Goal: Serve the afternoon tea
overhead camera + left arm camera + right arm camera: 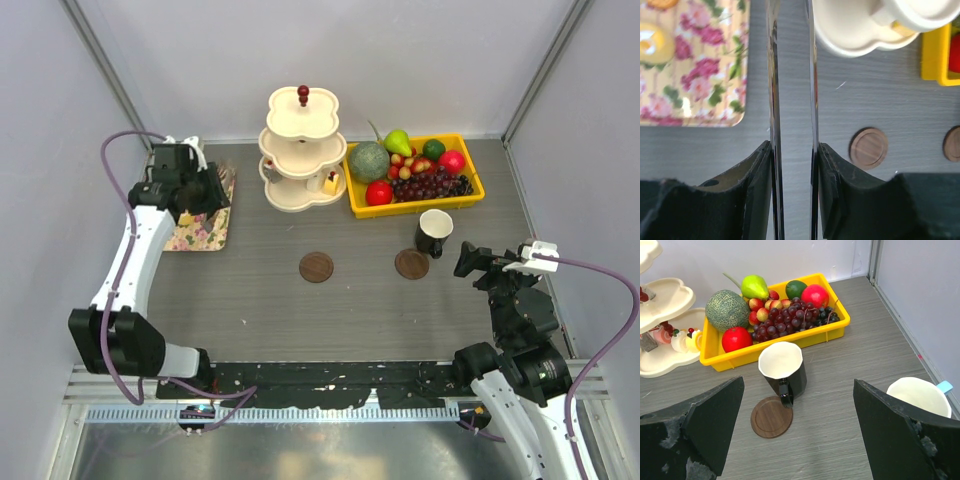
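On your far left, the left gripper [794, 150] hangs just beside the right edge of the rectangular pink-flowered tray [695, 75]. Its black fingers are partly closed and press on what look like thin shiny metal tongs [773, 100]. The tong tips run out of the wrist view, so you cannot tell whether they carry anything. A round orange tart [660, 2] and a round yellow-and-white sweet [650, 42] lie on that tray.

Moving right, the cream three-tier scalloped stand [285, 112] carries a yellow cake wedge [330, 183] on its bottom tier, with other small pieces beside it. Nearer you, two round brown wooden coasters lie bare, a left one [316, 266] and a right one [411, 264]. The yellow plastic fruit tray [430, 203] sits just right of the stand.

The black mug with a white inside [785, 371] stands upright just behind the right coaster. Your right gripper [799, 381] faces it with its jaws spread wide, gripping nothing. The white mug with a pale blue tab [917, 395] stands on the table near its right finger.
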{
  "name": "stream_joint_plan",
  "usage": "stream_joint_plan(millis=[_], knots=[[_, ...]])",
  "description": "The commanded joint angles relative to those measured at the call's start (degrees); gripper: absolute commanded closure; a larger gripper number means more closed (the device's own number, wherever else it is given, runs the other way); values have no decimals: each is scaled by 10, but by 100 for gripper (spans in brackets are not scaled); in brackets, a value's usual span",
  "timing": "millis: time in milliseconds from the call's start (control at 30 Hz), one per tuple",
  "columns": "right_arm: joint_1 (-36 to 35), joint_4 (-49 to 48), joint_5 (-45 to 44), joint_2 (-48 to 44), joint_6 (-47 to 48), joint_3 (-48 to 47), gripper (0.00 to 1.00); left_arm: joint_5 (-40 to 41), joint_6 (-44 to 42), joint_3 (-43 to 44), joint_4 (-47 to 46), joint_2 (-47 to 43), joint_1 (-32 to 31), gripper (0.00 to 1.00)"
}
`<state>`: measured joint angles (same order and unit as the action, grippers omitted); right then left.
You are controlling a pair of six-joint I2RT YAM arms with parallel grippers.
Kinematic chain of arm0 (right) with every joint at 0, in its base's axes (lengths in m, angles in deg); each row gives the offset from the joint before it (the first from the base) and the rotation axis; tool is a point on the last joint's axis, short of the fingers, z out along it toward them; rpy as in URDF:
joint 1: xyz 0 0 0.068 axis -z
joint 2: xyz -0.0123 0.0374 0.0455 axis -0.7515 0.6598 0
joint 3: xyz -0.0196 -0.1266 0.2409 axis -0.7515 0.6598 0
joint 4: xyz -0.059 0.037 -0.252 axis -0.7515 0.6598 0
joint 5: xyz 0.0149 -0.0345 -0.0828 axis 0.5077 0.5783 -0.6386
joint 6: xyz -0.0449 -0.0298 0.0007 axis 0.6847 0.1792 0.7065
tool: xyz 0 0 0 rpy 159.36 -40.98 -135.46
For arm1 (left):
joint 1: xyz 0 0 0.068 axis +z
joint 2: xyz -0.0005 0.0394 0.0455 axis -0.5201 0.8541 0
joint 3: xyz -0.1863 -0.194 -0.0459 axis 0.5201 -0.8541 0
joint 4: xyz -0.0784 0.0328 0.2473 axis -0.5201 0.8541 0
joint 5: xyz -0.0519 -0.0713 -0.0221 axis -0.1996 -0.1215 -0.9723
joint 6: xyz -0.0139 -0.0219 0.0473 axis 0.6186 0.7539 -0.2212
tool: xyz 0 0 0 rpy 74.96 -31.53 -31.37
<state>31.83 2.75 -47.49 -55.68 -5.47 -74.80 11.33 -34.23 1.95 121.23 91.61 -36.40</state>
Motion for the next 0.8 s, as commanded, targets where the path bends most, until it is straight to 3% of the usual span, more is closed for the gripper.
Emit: stream_joint_plan(millis=[0, 200, 467, 767], knots=[[-3, -23, 8, -1, 5, -5, 3, 25, -22, -43, 30, -58, 38, 57], [-3, -23, 19, -1, 2, -5, 3, 69, -35, -85, 61, -82, 84, 57], [-3, -26, 23, -2, 1, -5, 3, 131, -49, -88, 78, -66, 99, 54], [-3, -25, 21, -2, 3, -5, 3, 122, -41, -87, 70, -28, 114, 49]])
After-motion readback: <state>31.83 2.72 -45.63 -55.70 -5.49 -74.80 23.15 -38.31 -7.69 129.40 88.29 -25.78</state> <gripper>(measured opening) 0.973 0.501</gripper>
